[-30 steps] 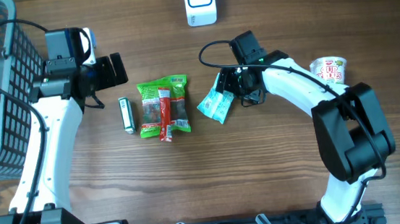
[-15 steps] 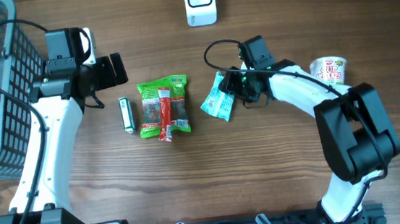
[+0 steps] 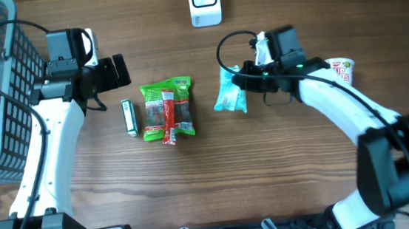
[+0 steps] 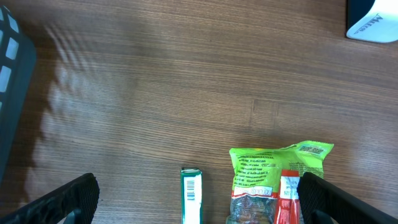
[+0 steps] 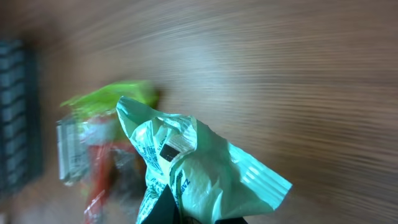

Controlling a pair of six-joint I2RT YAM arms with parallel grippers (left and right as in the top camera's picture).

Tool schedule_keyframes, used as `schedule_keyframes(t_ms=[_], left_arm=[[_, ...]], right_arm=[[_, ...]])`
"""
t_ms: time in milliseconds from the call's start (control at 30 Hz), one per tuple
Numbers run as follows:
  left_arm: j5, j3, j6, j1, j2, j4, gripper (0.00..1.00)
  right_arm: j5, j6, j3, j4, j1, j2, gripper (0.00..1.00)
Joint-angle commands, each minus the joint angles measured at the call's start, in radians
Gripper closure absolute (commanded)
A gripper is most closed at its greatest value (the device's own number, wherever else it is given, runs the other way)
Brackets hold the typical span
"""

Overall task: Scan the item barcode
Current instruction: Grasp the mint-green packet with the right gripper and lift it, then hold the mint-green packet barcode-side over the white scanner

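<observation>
overhead: teal packet (image 3: 230, 96) clear of scanner (image 3: 204, 3)

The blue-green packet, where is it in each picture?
Overhead: the packet is right of centre, pinched by the right gripper.
Left wrist: not in it.
Right wrist: bottom middle, close up.
Shared landmark: the green bag, left of the packet overhead and in the right wrist view, bottom right in the left wrist view.
</observation>
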Motion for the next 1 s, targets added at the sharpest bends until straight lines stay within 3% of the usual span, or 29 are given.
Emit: schedule_keyframes(t_ms=[0,167,300,600,833,967], left_arm=[[-0.010,0.003,0.002,0.001,0.002,0.002,0.00],[-0.010,0.003,0.002,0.001,0.002,0.003,0.00],[-0.010,0.003,0.002,0.001,0.002,0.002,0.00],[-0.010,0.003,0.002,0.001,0.002,0.003,0.00],[-0.010,0.003,0.002,0.001,0.002,0.003,0.00],[-0.010,0.003,0.002,0.001,0.002,0.003,0.00]], right_arm=[[-0.414,-0.071,-0.001,-0.003,-0.043,-0.104,0.96],[-0.565,-0.047,-0.001,-0.052,-0.059,-0.135,0.96],[-0.548,-0.009,-0.001,-0.079,-0.059,-0.150,0.96],[-0.187,0.119,-0.001,-0.174,-0.059,-0.265,0.96],[-0.038,0.117,0.007,-0.182,-0.003,-0.312,0.96],[0.055,0.106,0.109,-0.216,0.032,-0.312,0.95]])
